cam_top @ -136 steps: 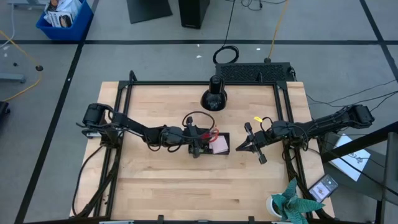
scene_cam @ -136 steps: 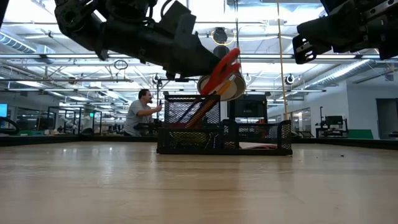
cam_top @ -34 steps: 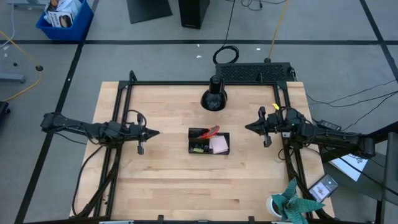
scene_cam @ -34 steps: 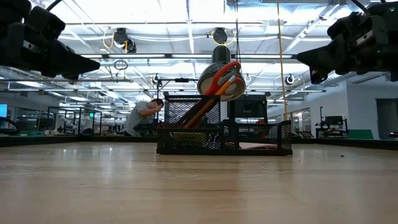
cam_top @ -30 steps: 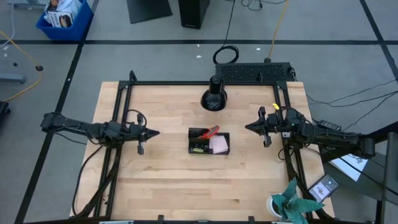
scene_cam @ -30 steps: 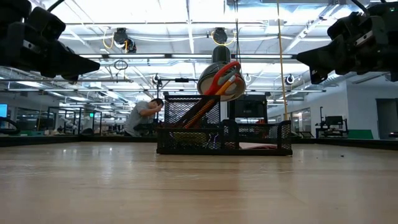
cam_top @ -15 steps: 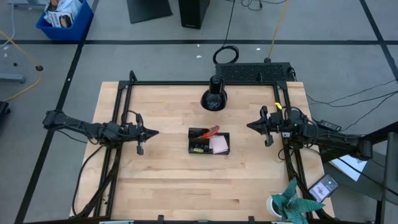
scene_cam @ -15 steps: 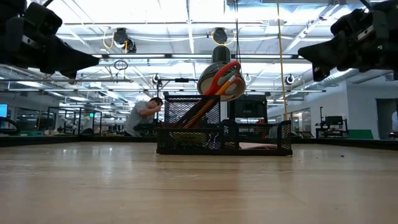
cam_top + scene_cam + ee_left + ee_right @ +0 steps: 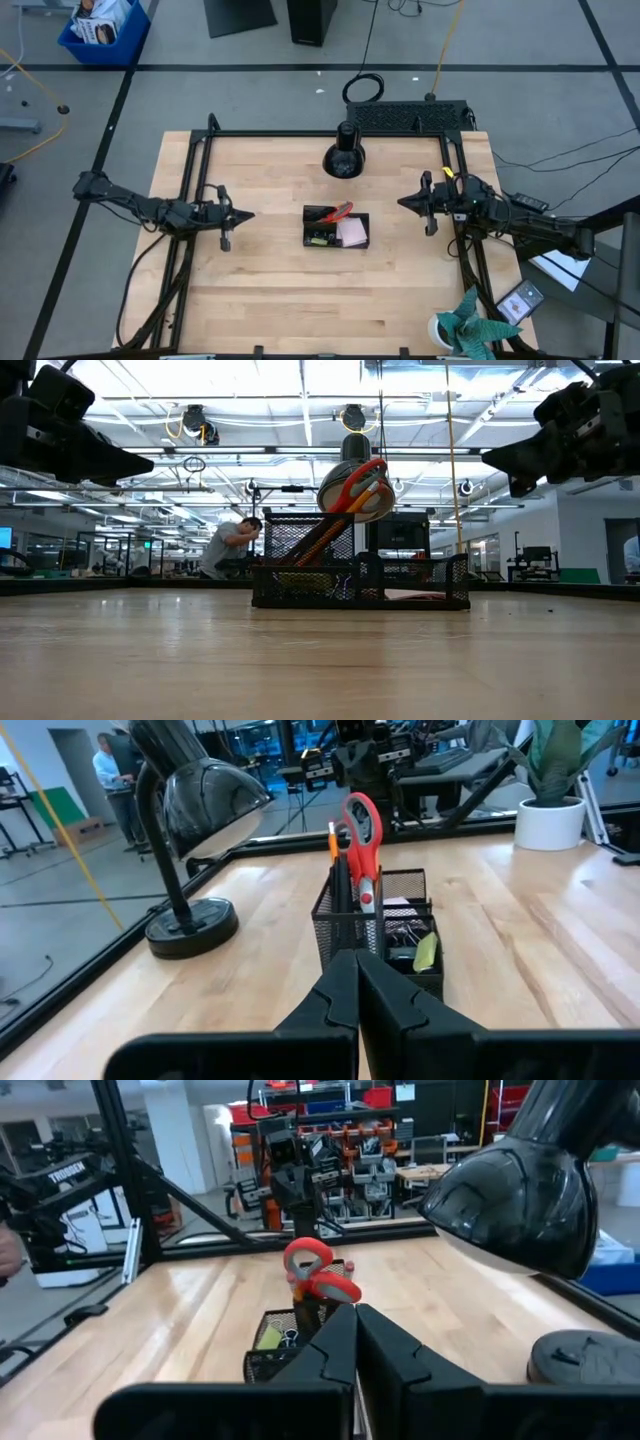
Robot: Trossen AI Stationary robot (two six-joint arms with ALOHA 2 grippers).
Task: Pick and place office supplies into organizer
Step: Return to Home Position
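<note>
One organizer [image 9: 400, 586] — red scissors [image 9: 341, 210], orange pencil [image 9: 332, 838], pink pad [image 9: 353, 232] inside.

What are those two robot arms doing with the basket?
Nothing is being held right now. The left end effector and right end effector hang shut and empty on either side of the table, away from the black mesh organizer in the middle. The red-handled scissors and pink sticky-note pad sit inside it.

Place: robotics lab or workshop | signs: high open ceiling with strip lights [image 9: 300, 380] | grey floor marked with black tape lines [image 9: 300, 67] | shelves of parts [image 9: 345, 1140] | person [image 9: 225, 545] at a far bench | loose cables [image 9: 365, 88]
</note>
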